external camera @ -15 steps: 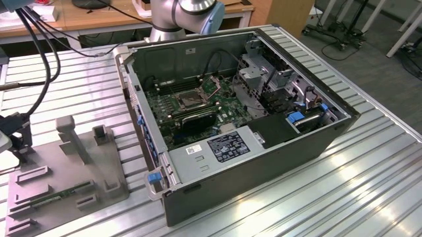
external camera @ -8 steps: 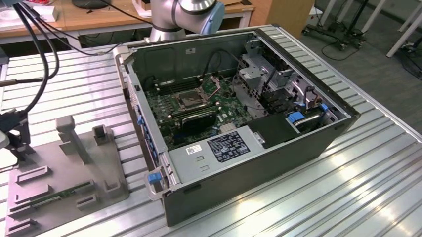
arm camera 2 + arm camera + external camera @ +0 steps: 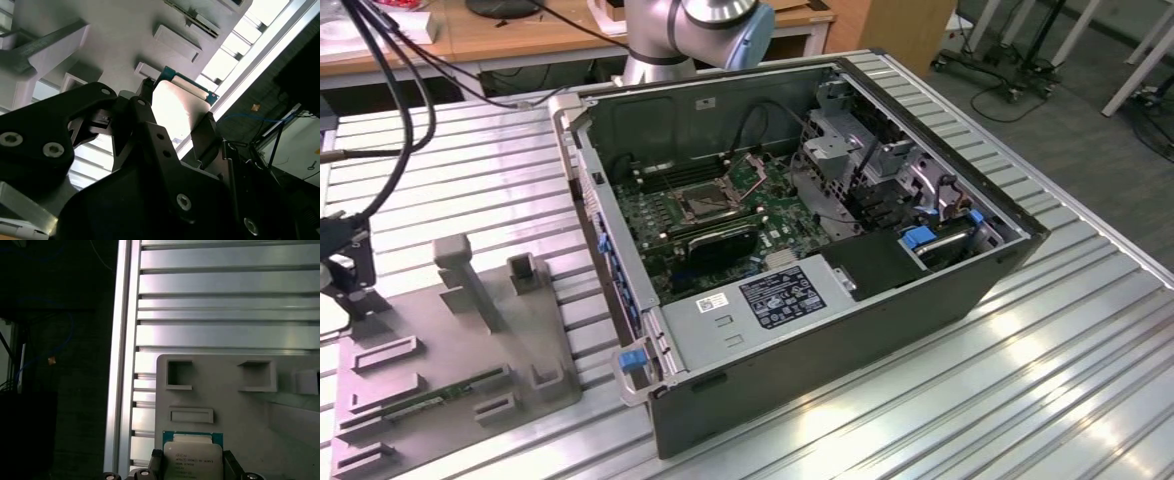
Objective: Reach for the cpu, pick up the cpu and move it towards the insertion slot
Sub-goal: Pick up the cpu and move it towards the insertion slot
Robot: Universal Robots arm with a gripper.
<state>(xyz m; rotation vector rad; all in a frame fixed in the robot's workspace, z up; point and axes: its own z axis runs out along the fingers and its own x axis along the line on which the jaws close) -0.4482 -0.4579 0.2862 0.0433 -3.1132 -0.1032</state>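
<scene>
The cpu (image 3: 192, 458) is a small square chip with a silvery face and a green rim. It sits between my two dark fingers in both wrist views, and my gripper (image 3: 194, 466) is shut on its two opposite edges. In the second wrist view the cpu (image 3: 181, 106) hangs just off the grey tray (image 3: 125, 35), held by the gripper (image 3: 175, 120). In the exterior view the gripper (image 3: 347, 285) is at the far left, over the tray's (image 3: 447, 335) corner. The insertion slot (image 3: 699, 205), a dark square socket in a metal frame, lies on the green board inside the open computer case, far from the gripper.
The open computer case (image 3: 854, 290) stands in the middle of a ribbed metal table (image 3: 1067, 350). A long green memory stick (image 3: 434, 395) lies in the tray, which has upright posts (image 3: 467, 280). The arm's base (image 3: 694, 30) rises behind the case. Cables hang at the exterior view's left.
</scene>
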